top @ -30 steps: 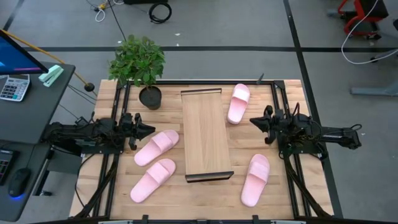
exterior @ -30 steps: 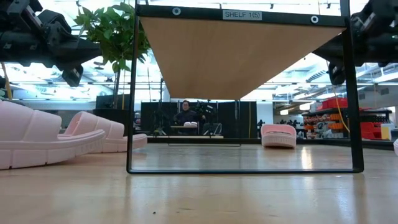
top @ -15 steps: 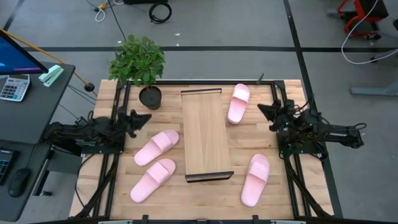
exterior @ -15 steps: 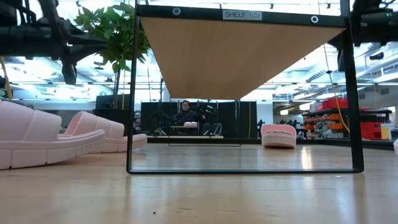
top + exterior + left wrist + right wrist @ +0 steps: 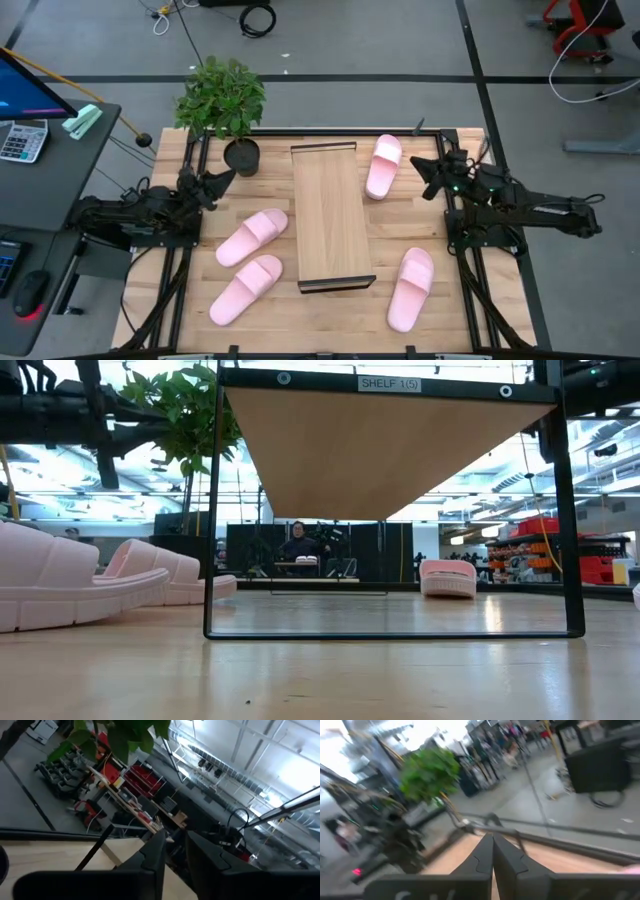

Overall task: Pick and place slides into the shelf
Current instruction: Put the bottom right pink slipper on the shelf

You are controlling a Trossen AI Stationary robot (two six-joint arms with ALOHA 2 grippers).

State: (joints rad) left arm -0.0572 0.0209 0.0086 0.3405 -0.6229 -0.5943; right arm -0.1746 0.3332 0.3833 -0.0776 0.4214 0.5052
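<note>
Your left gripper (image 5: pixel 222 177) stood slightly parted and empty at nine o'clock, near the potted plant (image 5: pixel 222 103). Your right gripper (image 5: pixel 420 168), clenched and empty, hung at three o'clock beside one of four slides (image 5: pixel 383 165). The shelf (image 5: pixel 331 215) lay bare at centre.

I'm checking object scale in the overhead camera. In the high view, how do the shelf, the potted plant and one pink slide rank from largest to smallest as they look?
1. The shelf, clearly largest.
2. The potted plant.
3. The slide beside the shelf, smallest; all four slides look alike in size.
</note>
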